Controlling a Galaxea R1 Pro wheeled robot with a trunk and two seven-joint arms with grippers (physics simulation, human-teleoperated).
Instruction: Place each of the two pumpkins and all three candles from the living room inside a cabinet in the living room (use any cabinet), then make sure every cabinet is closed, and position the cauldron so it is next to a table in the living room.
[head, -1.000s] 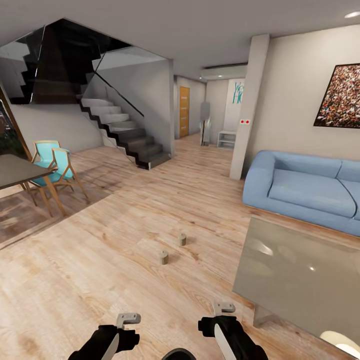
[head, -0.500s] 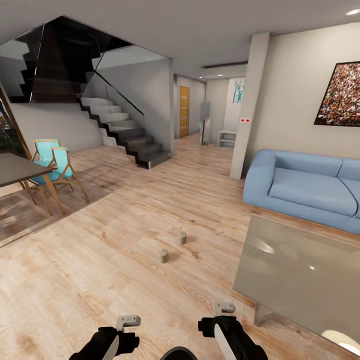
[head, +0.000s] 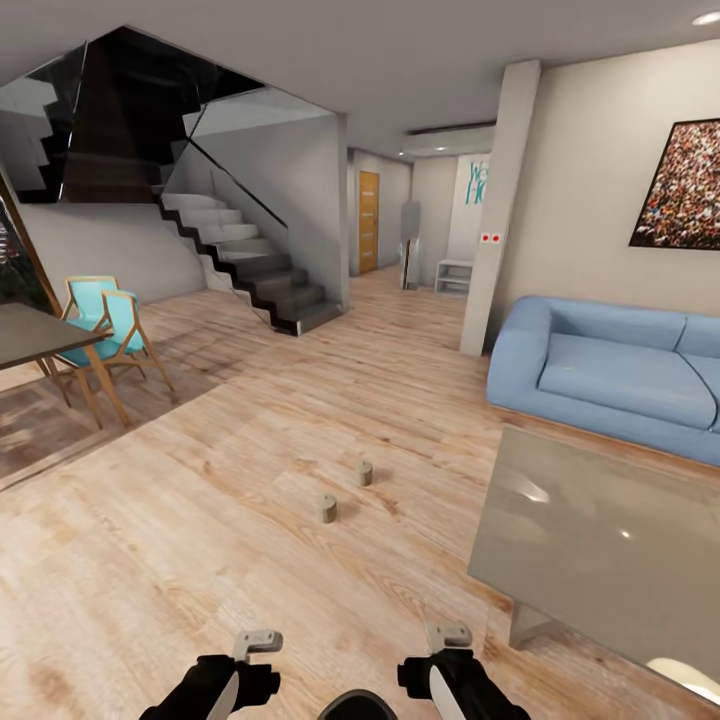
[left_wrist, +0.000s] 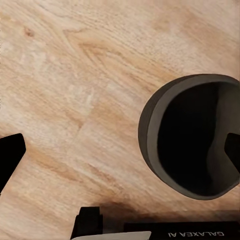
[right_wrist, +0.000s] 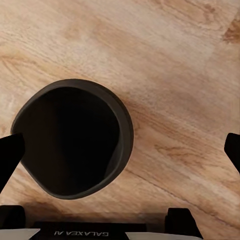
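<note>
Both grippers hang low over the plank floor (head: 200, 520) with nothing held: in the left wrist view the left gripper (left_wrist: 120, 150) has its dark fingertips (left_wrist: 9, 155) far apart at opposite edges of the picture, and in the right wrist view the right gripper (right_wrist: 120, 150) is spread just as wide, one fingertip (right_wrist: 10, 155) overlapping the pot's rim in the picture. Between the two arms, close in front of the robot's base, stands the cauldron (right_wrist: 75, 137), upright on the floor, its wide dark mouth open to both wrist cameras and its rim just showing at the bottom edge of the head view (head: 357, 705). In the head view the left gripper (head: 256, 642) and right gripper (head: 449, 636) sit on either side of it, apart from it. Further ahead on the bare floor stand two candles, the nearer candle (head: 328, 509) and the farther candle (head: 365, 473), both upright, near each other but not touching. To the robot's right is the glass-topped table (head: 590, 560), its near corner well apart from the candles, with a pale rounded object, too cut off to identify, at its lower right edge. Behind the table is a blue sofa (head: 610, 375) against the wall under a framed picture (head: 685, 185). To the left are a dark dining table (head: 35, 335) with turquoise chairs (head: 105, 325), and a staircase (head: 245, 265) beyond.
</note>
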